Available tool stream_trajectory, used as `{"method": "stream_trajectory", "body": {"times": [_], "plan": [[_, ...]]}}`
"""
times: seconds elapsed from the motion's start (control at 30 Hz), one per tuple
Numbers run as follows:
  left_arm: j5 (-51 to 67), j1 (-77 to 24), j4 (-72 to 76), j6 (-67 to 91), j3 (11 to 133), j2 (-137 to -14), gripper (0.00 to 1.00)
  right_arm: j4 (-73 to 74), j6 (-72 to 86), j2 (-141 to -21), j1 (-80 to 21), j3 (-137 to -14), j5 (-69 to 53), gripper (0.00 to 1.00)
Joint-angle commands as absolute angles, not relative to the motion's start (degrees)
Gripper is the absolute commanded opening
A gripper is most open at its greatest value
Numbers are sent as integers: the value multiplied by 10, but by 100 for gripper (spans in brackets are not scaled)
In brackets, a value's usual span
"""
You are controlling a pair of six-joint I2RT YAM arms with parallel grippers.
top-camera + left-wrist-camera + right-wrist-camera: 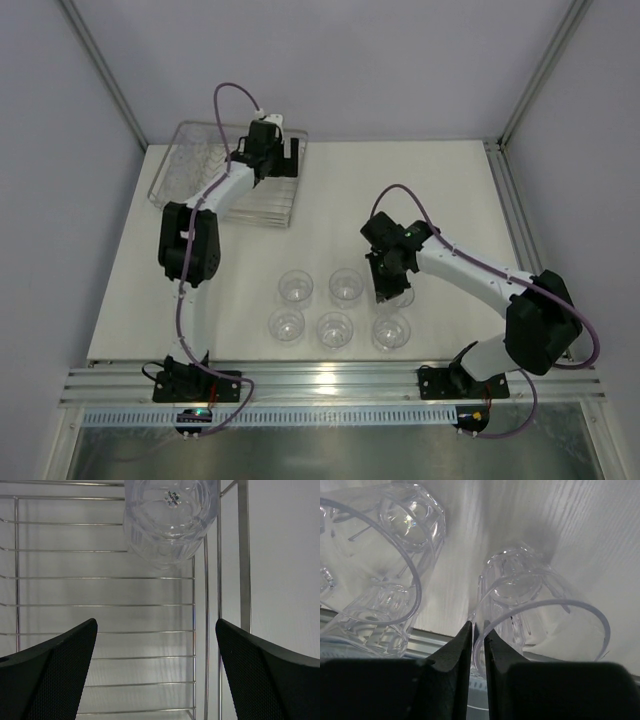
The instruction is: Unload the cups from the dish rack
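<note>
The dish rack stands at the back left of the table, with faint clear cups in its left part. My left gripper hovers over the rack's right end, open and empty. In the left wrist view a clear cup lies on the rack wires ahead of the fingers. My right gripper is shut on the rim wall of a clear cup, low over the table in the back row of unloaded cups; the cup is partly visible in the top view.
Several unloaded cups stand upright mid-table: two in the back row and three in front. One stands just left of the held cup. A metal rail runs along the near edge.
</note>
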State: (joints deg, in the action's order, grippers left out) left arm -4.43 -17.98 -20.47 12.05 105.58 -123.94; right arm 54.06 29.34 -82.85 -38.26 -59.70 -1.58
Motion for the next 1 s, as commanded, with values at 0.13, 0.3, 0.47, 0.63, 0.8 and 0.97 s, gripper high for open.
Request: {"method": "stream_trajectory", "body": {"times": [0.13,0.3,0.47,0.63,0.8,0.97], "plan": [[-60,-177,-102,96,1113,-1301,100,562,288,-839,-396,-628,-22,34],[-64,-177,-71,102,1147,-1338,100,583,282,-839,-396,-649,-13,61],[-97,-183,-5,91,1150,-1354,100,596,269,-828,-396,-678,-20,77],[-91,-185,44,90,1182,-1393,100,606,258,-831,-396,-710,-26,82],[-83,-193,139,105,1165,-1418,100,612,242,-849,-396,-743,-30,83],[-97,-195,216,125,1168,-1448,100,613,232,-866,-396,-761,-36,83]]}}
